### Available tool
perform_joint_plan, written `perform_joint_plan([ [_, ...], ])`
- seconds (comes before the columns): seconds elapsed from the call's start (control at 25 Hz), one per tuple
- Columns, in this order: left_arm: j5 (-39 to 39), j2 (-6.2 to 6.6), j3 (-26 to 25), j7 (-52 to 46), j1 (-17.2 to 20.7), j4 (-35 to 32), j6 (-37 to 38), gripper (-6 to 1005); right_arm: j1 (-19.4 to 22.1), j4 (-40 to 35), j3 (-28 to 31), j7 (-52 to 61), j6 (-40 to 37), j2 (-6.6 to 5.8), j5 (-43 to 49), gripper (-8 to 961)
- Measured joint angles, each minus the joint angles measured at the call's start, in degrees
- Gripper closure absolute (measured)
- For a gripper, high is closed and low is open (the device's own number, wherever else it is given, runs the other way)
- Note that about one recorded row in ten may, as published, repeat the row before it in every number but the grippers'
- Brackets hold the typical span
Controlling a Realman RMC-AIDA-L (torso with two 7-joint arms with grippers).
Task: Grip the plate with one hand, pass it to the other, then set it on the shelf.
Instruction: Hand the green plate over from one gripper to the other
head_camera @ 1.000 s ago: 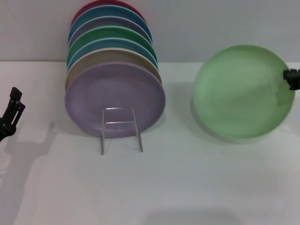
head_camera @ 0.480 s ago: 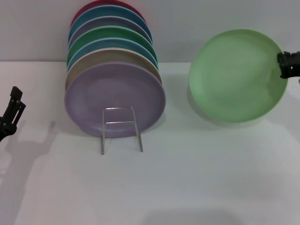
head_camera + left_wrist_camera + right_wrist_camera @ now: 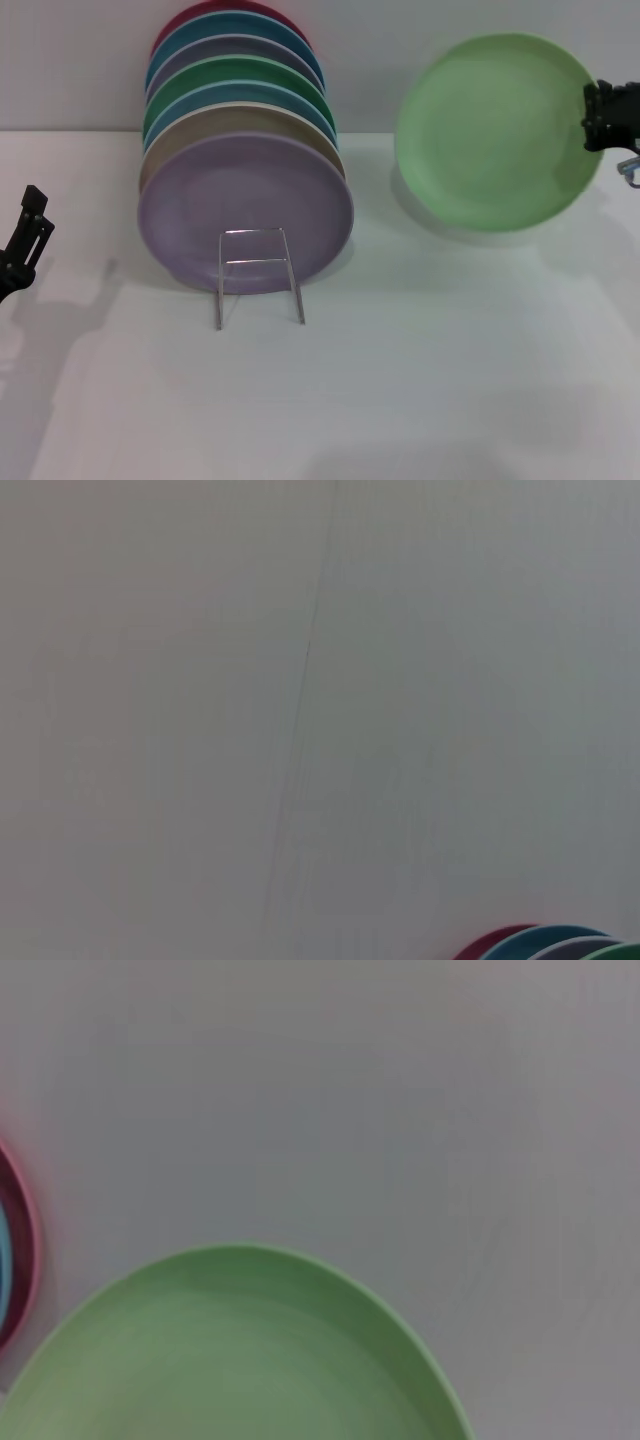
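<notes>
The pale lime-green plate (image 3: pixel 492 135) hangs tilted in the air at the right, above the white table, its face turned toward me. My right gripper (image 3: pixel 598 116) is shut on its right rim. In the right wrist view the plate (image 3: pixel 232 1360) fills the lower part, with the grey wall behind it. The shelf (image 3: pixel 258 272), a thin silver wire rack, stands left of centre with a lilac plate (image 3: pixel 245 212) leaning at its front. My left gripper (image 3: pixel 24 238) stays low at the far left edge, well away from the plate.
Behind the lilac plate several upright plates (image 3: pixel 238 85) in beige, blue, emerald, purple and red fill the rack. Their top rims (image 3: pixel 545 945) peek into the left wrist view under a bare wall. White table (image 3: pixel 420 380) stretches in front and between rack and plate.
My right gripper has lifted the lime-green plate upward and slightly to the left. The left arm and the rack have not moved.
</notes>
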State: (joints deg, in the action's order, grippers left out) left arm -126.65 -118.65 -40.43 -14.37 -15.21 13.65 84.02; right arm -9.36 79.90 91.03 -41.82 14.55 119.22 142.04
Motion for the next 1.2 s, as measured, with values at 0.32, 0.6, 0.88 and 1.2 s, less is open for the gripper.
perform_joint_plan([
  [0.32,0.0,0.00,0.0,-0.2,0.0,0.0,0.0,221,1.6,-3.5,-5.9,0.0,-13.2,0.07,0.1,935],
  [0.6,0.0,0.00,0.0,-0.3,0.0,0.1,-0.2,224,1.7,-12.7,-13.3,1.9,-31.6,0.10,-0.4,935],
  [0.88,0.0,-0.08,0.1,-0.1,0.0,0.3,-0.1,226,1.2,-20.9,-19.4,8.1,-46.9,0.07,-0.5,934],
  [1.2,-0.7,-0.21,2.1,-0.5,0.7,0.5,2.9,228,1.8,-30.6,-26.9,18.0,-64.4,0.03,-0.4,934],
])
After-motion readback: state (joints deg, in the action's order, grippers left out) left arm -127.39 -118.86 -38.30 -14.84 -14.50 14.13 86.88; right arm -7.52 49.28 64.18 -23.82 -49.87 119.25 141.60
